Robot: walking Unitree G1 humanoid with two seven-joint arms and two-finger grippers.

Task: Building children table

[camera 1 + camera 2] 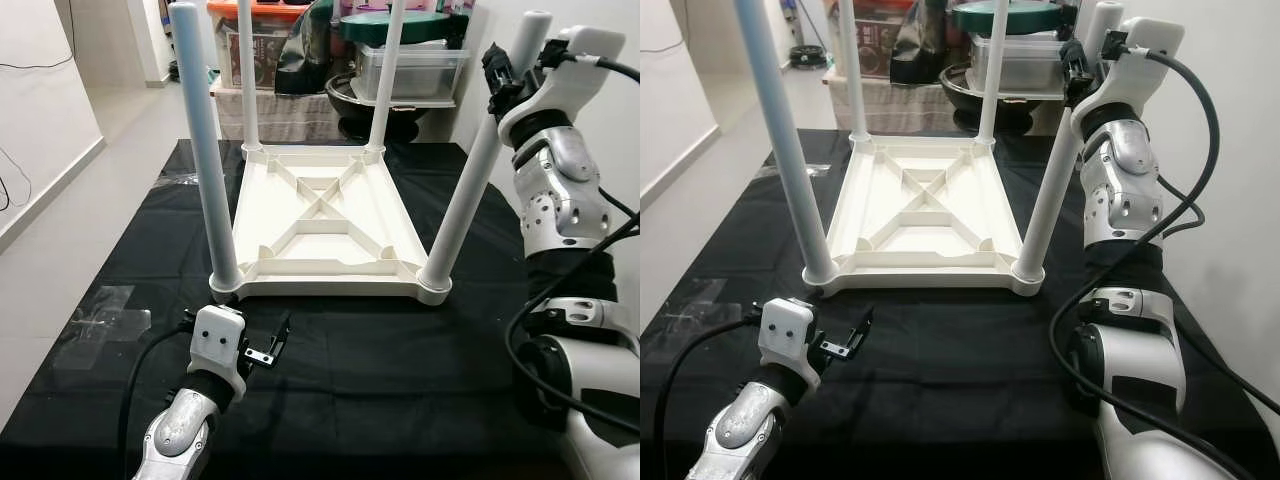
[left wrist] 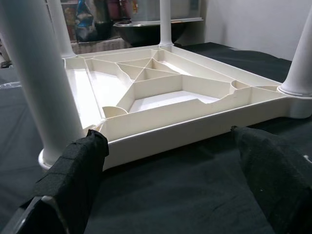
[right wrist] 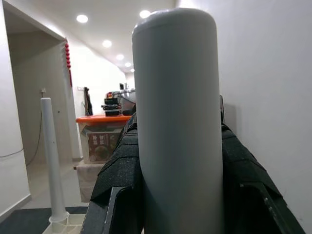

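Note:
The white plastic children's table [image 1: 320, 215] lies upside down on a black cloth, with its four white legs standing up. My right gripper [image 1: 505, 72] is shut on the near-right leg [image 1: 470, 190] close to its top; the wrist view has that leg [image 3: 178, 97] clamped between both black fingers [image 3: 122, 165]. My left gripper [image 1: 270, 345] is low over the cloth, open, just before the table's front rim [image 2: 195, 129] by the near-left leg [image 1: 203, 150]. Nothing is between its fingers [image 2: 78, 170].
The black cloth [image 1: 380, 400] covers the raised work surface around the table. Behind it stand clear storage boxes [image 1: 410, 70], an orange-lidded box [image 1: 265, 40] and a black pot [image 1: 355, 100]. A white wall runs close on the right. Clear tape [image 1: 105, 320] lies at the cloth's left edge.

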